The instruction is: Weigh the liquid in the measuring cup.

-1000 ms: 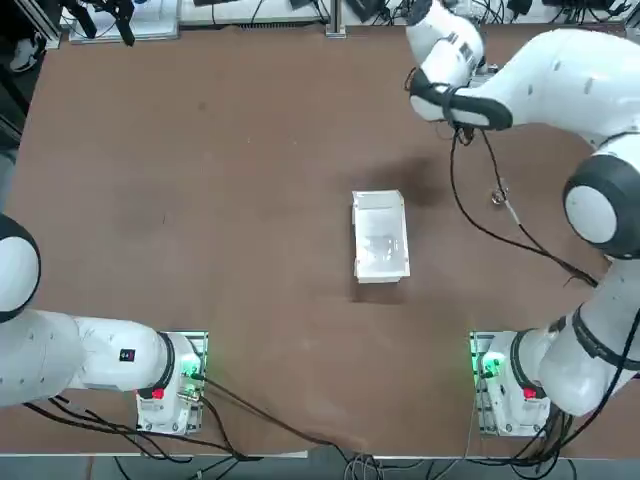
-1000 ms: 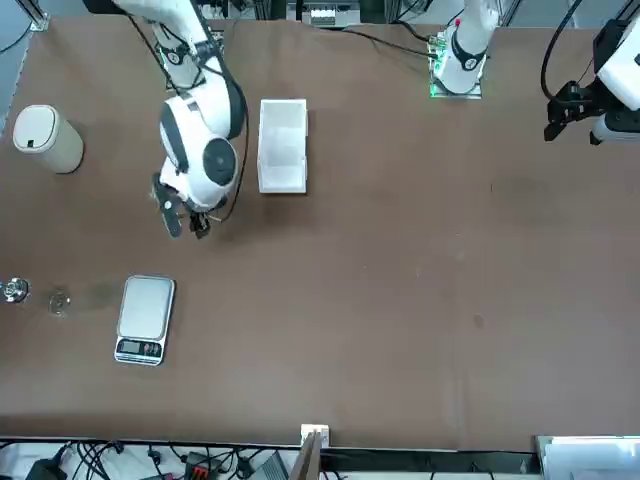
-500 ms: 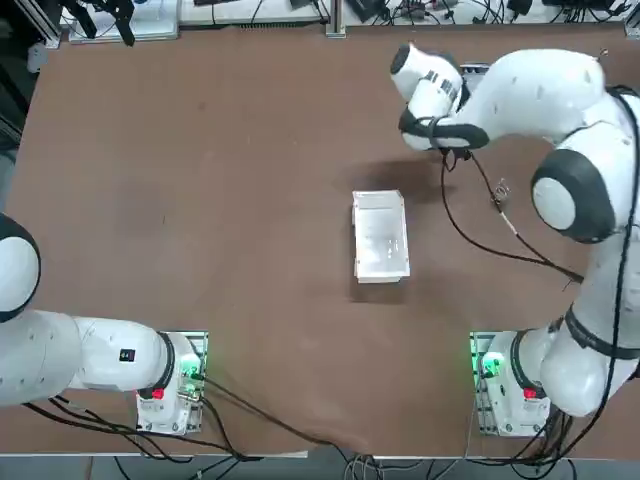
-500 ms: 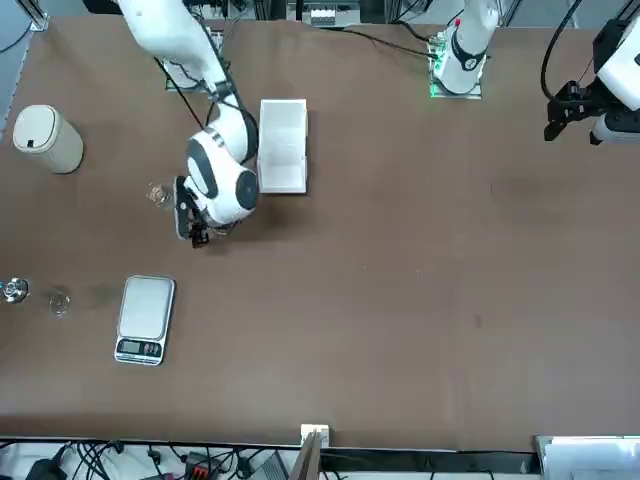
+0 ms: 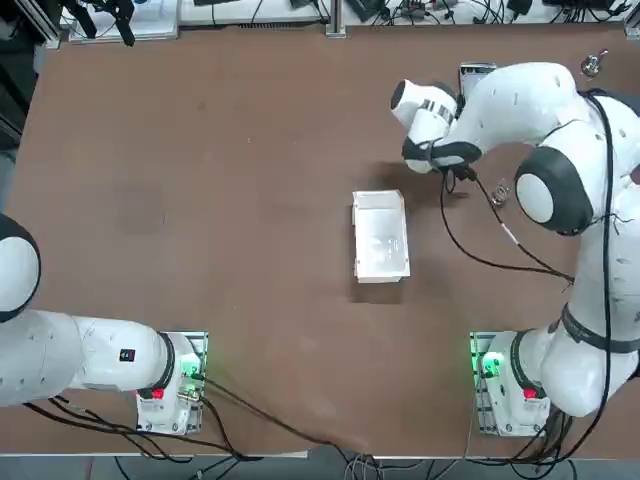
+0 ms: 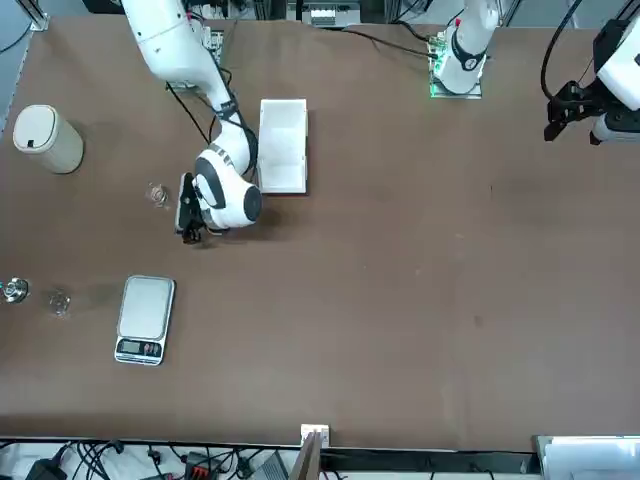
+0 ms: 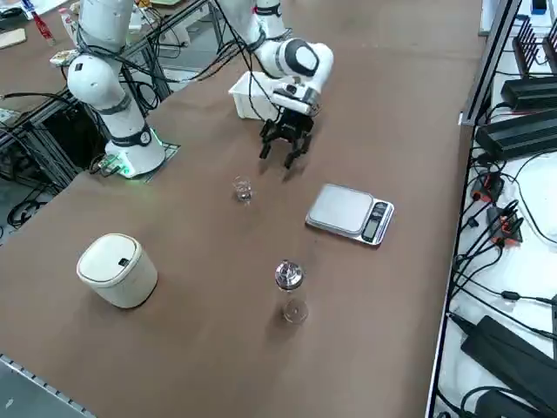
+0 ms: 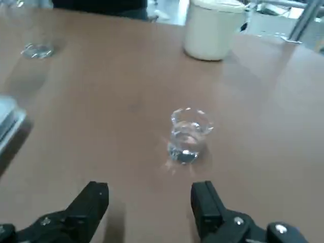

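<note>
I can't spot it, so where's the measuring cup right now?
In the front view the measuring cup stands on the table left of the open right gripper, apart from it, with the scale nearer the camera.

Even, bright overhead light — soft shadows, wrist view blurred.

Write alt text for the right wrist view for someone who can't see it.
A tiny clear glass measuring cup stands upright on the brown table, ahead of the right gripper, whose open black jaws hold nothing. A cream round lidded canister stands beyond the cup.
</note>
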`<state>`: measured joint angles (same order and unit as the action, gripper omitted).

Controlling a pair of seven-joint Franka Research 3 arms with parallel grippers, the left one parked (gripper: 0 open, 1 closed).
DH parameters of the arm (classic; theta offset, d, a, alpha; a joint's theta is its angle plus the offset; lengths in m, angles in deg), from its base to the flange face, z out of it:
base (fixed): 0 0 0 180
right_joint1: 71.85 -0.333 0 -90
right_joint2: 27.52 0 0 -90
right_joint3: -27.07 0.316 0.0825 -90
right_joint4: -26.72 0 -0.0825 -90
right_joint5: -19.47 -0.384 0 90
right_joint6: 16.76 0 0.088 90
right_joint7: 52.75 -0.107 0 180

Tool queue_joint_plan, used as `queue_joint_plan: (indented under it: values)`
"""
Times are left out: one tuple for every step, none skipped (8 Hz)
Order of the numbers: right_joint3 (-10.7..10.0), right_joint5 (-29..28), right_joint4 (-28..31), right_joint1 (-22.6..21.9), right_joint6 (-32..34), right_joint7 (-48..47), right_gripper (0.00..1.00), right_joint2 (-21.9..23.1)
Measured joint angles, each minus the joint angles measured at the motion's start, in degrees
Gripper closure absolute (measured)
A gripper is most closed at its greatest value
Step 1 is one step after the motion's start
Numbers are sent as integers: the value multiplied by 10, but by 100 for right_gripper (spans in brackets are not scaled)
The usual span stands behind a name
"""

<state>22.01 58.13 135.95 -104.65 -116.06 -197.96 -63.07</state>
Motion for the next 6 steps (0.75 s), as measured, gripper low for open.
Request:
queue_joint_plan:
  values:
    - [-2,3,12,0,2,-33,1,-1]
    - [-4,10,17,1,10,-58,1,-6]
    - [-6,17,19,1,15,-77,1,-13]
    - [-9,20,21,2,18,-84,1,-21]
    - [-14,26,27,3,19,-89,1,-25]
    - [-19,37,37,4,19,-99,1,-26]
